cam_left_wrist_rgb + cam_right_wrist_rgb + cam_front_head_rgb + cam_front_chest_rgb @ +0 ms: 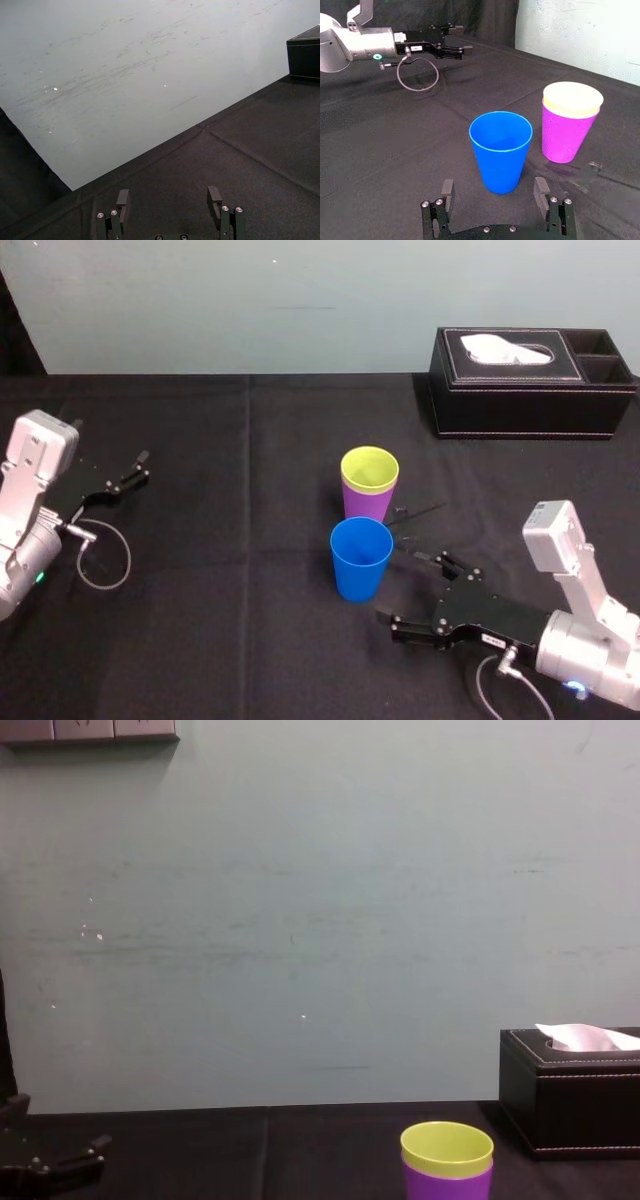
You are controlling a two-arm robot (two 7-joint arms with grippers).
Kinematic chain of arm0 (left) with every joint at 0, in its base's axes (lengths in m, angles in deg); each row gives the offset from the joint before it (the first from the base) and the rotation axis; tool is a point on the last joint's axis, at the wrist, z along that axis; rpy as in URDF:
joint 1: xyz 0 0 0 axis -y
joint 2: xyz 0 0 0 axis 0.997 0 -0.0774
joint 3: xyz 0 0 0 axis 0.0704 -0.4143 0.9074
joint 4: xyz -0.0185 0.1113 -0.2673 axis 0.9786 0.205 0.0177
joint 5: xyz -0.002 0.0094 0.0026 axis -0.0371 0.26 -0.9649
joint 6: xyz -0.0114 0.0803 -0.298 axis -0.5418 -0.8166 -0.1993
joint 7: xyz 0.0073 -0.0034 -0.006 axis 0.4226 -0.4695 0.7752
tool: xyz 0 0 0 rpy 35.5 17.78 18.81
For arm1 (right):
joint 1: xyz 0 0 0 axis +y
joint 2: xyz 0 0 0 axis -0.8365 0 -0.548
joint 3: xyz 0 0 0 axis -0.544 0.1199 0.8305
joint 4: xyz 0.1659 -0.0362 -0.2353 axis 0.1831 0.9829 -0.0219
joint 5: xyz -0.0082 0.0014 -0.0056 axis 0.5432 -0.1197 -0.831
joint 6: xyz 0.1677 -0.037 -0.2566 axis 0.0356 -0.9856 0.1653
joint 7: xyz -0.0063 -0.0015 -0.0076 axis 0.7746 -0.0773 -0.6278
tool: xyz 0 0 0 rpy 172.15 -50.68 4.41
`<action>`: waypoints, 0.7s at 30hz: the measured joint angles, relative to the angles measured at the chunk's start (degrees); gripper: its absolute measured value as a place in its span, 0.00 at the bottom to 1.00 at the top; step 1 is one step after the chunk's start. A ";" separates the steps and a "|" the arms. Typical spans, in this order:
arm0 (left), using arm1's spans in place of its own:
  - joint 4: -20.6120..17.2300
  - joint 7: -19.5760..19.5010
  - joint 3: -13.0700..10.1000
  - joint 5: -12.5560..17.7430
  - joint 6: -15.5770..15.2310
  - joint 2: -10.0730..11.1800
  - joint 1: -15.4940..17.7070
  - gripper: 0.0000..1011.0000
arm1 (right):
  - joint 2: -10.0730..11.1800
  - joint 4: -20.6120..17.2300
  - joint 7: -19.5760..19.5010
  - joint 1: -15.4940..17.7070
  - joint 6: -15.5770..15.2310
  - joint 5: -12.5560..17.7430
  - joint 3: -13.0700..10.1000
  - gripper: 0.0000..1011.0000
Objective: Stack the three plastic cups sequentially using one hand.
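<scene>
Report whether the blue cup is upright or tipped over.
Upright: the blue cup stands on its narrow base with its open mouth facing up and nothing inside it.

Looks like a robotics lab bench: black-draped table [200, 640] against a pale wall [300, 300] (scuffed, marked).

Black-clothed table [220, 640]; at centre, yellow-green cup [369, 468] nested in purple cup [366, 506]; blue cup [360, 560] upright just in front, empty; right gripper [408, 588] low beside the blue cup, jaws apart, not touching it; left gripper [133, 472] parked far left, jaws apart; black leather tissue box [530, 390] rear right.
</scene>
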 joint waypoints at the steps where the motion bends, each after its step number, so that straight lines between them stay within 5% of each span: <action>1: 0.00 0.00 0.00 0.00 0.00 0.00 0.00 1.00 | -0.13 0.19 0.01 -0.20 0.03 -0.02 0.17 0.99; 21: 0.00 0.00 0.00 0.00 0.00 0.00 0.00 1.00 | -4.10 5.91 -0.06 -5.96 0.70 -1.85 4.17 0.99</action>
